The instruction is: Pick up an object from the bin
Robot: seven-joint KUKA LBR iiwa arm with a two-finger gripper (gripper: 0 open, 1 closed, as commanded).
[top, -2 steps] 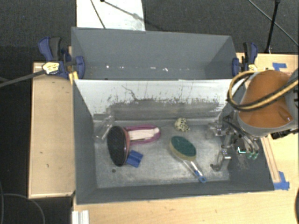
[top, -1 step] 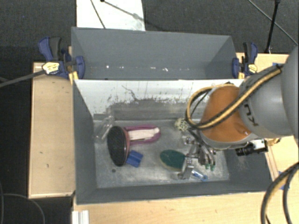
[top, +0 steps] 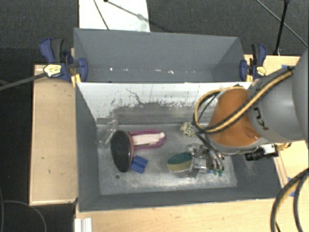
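One oval sponge (top: 178, 162), green top, yellow base, lies near-right on grey metal bin (top: 154, 181) floor, immediately left of gripper (top: 205, 164), seemingly touching; long axis left-right. Claw open or closed: cannot tell.

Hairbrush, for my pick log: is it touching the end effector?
No; the hairbrush lies well left of the end effector, beside a blue block.
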